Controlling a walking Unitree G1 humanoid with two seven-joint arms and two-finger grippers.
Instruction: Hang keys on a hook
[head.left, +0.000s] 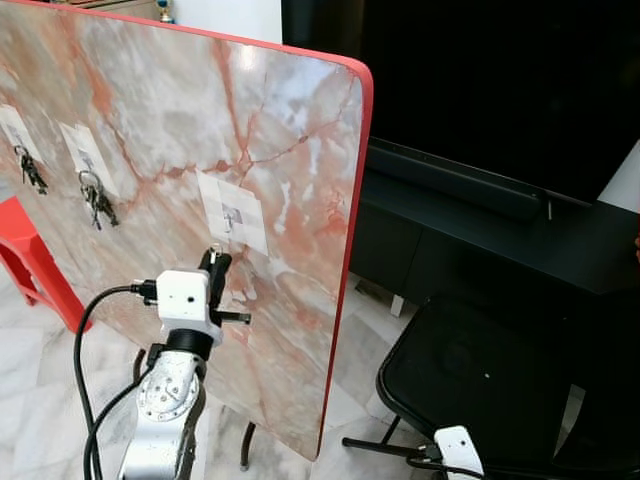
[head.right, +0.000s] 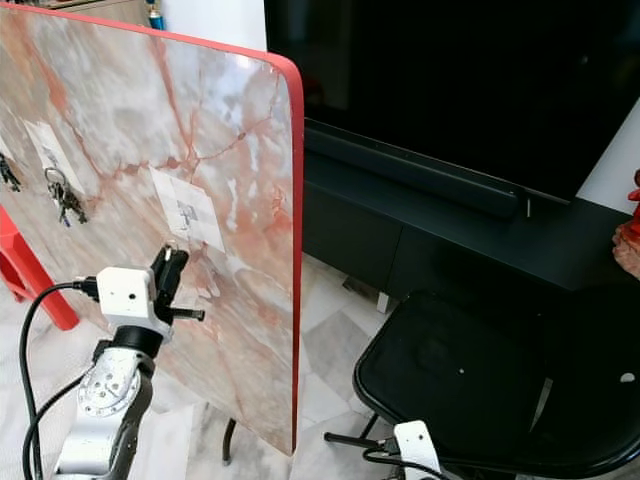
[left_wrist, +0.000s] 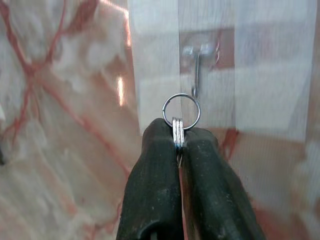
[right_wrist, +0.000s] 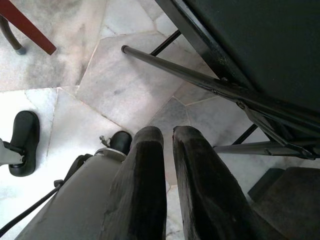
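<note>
A marble-patterned board (head.left: 150, 120) with a red edge stands upright across the left of the scene. Three white adhesive pads are fixed to its face. The far-left hook (head.left: 22, 152) and the next hook (head.left: 88, 178) each carry a dark bunch of keys (head.left: 97, 203). The third hook (head.left: 231, 213), furthest right, is a small bare metal hook.

The left hand (head.left: 214, 262) is raised against the board just below the third hook. Its two black fingers (left_wrist: 155, 190) are pressed together on a thin silver key ring (left_wrist: 181, 111). The ring stands upright above the fingertips, its top just below the hook's tip (left_wrist: 196, 90); contact between them cannot be determined.

Right of the board: a black chair (head.left: 470, 370) on a pale marble-tile floor (head.left: 40, 350), a low black cabinet (head.left: 480, 230), and a large dark screen (head.left: 480, 70) behind it.

The right hand (right_wrist: 167, 137) hangs low beside the chair frame, fingers nearly together, holding nothing.
</note>
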